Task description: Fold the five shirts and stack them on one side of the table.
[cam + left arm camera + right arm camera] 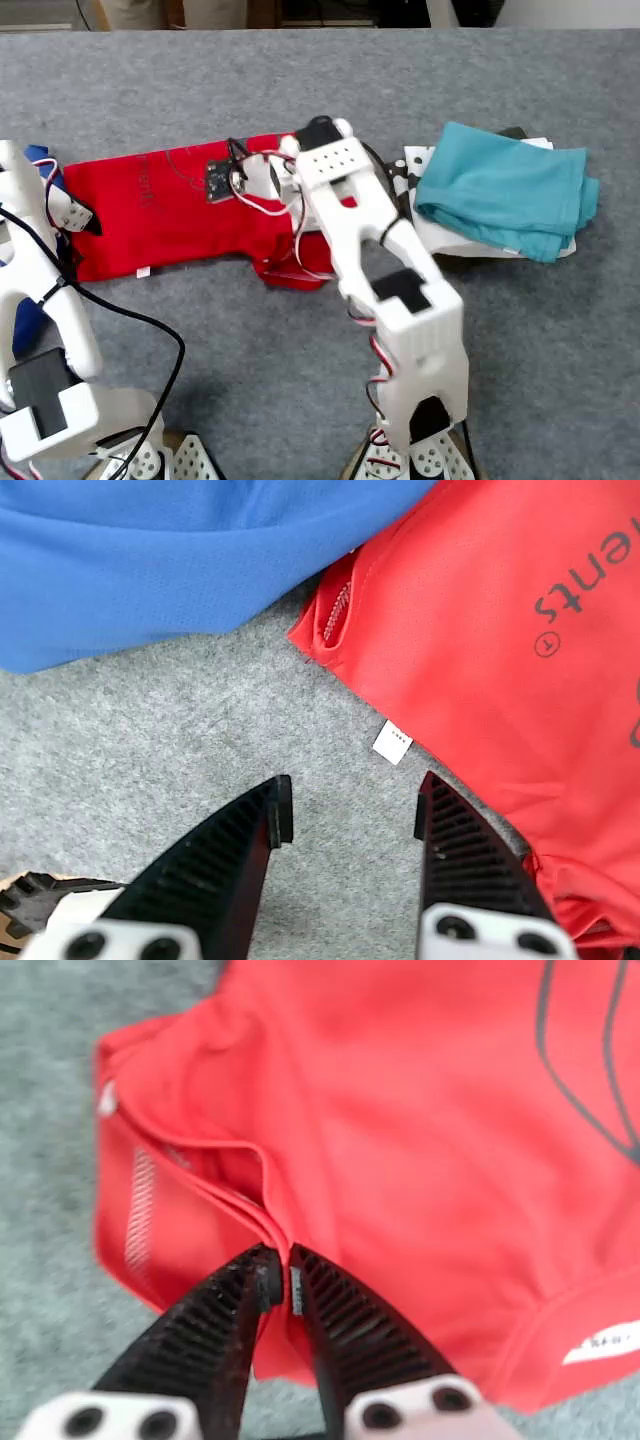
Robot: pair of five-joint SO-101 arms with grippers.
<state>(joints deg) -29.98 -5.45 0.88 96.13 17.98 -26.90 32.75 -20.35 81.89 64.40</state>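
A red shirt (170, 215) lies spread over the left and middle of the grey table (250, 90). My right gripper (262, 178) sits over its far right part. In the right wrist view this gripper (280, 1272) is shut on a raised fold of the red shirt (400, 1110). My left gripper (80, 215) is at the shirt's left end. It (350, 805) stands open over bare table, just short of the red shirt (500, 680) corner with a small white tag (392, 742). A blue shirt (150, 560) lies beside that corner.
At the right, a folded teal shirt (505, 195) tops a stack with white cloth (450, 240) under it. The blue shirt (35, 160) bunches at the far left edge behind the left arm. Bare grey table runs along the back and front middle.
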